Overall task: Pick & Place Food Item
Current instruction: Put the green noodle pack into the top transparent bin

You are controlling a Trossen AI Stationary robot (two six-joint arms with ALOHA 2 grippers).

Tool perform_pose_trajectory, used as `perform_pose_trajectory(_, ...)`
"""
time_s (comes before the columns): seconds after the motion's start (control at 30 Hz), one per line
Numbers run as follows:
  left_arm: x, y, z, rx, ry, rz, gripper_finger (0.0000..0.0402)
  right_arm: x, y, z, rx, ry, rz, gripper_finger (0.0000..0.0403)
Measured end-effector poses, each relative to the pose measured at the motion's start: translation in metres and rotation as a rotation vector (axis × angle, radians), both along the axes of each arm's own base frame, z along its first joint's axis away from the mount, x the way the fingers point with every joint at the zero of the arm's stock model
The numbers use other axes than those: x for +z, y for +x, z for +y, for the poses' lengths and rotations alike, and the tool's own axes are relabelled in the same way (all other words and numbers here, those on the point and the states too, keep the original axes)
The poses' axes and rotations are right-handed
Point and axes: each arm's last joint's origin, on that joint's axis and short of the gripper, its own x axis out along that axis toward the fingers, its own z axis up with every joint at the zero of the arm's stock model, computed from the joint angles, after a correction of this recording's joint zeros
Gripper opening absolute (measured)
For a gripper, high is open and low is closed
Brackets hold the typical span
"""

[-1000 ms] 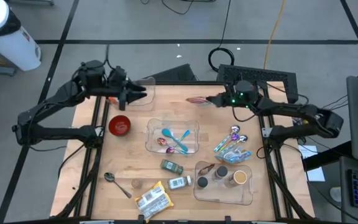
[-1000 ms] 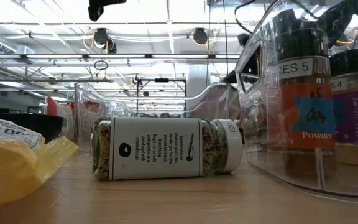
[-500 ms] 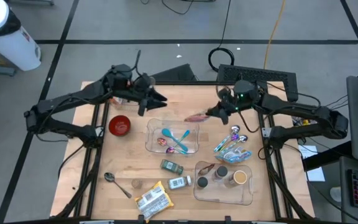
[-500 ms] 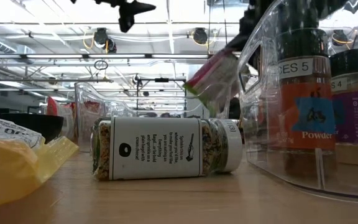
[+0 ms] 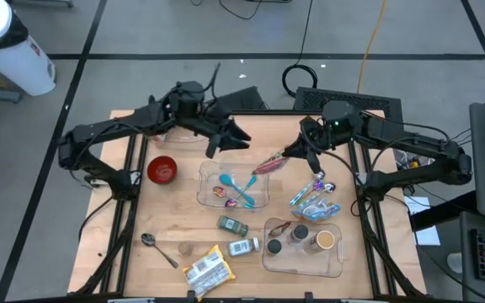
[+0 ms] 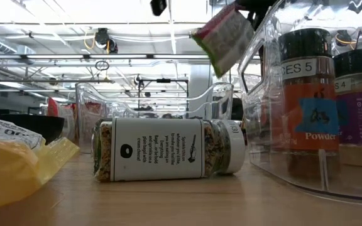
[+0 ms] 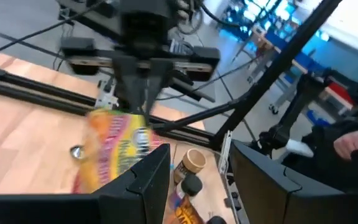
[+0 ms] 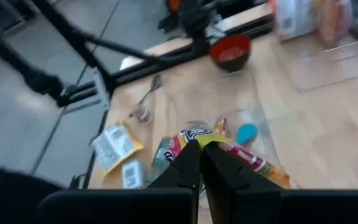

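A colourful food packet (image 5: 268, 163) hangs in the air over the far right corner of the clear tray (image 5: 205, 174), with my right gripper (image 5: 288, 153) shut on it. In the low view the packet (image 6: 225, 34) floats high above the lying spice jar (image 6: 168, 149). My left gripper (image 5: 236, 140) stands open just left of the packet, above the tray's far edge, with nothing between its fingers (image 7: 148, 183). The left wrist view looks straight at the right gripper (image 7: 143, 102) and the packet (image 7: 114, 149). My right gripper pinches the packet's upper end (image 7: 132, 118) between its two fingers, which slant down from the table's right side. The packet hangs below the fingertips (image 8: 188, 163), tilted toward the left and lifted clear of the table and the tray.
The tray holds blue and pink utensils (image 5: 236, 189). A red bowl (image 5: 162, 169) stands at the left. Two small jars (image 5: 232, 225) and a yellow snack pack (image 5: 205, 269) lie near the front. A clear bin of spice jars (image 5: 303, 244) sits front right, with shiny cutlery (image 5: 314, 195) behind it.
My right gripper has lifted the packet from the table's far edge and carried it up and toward the tray, rolling its wrist so the packet now hangs tilted. My left gripper has swung from the far left toward the table's middle, closing in on the packet.
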Motion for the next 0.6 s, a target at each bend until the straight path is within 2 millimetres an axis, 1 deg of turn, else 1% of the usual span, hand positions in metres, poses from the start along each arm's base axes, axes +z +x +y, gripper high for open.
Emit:
perform_pose_trajectory(0.13, 0.007, 0.018, -0.010, 0.007, 0.096, 0.021, 0.0175, 0.003, 0.002, -0.004, -0.129, 0.011, -0.015, 0.0000)
perform_pose_trajectory(0.23, 0.012, 0.027, -0.017, 0.111, 0.231, 0.058, 0.0175, 0.003, 0.005, -0.007, -0.210, 0.033, -0.024, 0.0000)
perform_pose_trajectory(0.37, 0.018, 0.034, -0.027, 0.265, 0.415, 0.106, 0.0175, 0.004, 0.012, -0.013, -0.256, 0.109, -0.066, 0.0000)
perform_pose_trajectory(0.47, 0.019, 0.038, -0.034, 0.303, 0.507, 0.144, 0.0175, 0.004, 0.020, -0.018, -0.287, 0.160, -0.100, 0.0000)
perform_pose_trajectory(0.6, 0.017, 0.038, -0.044, 0.330, 0.585, 0.176, 0.0175, 0.008, 0.029, -0.025, -0.308, 0.204, -0.182, 0.0000)
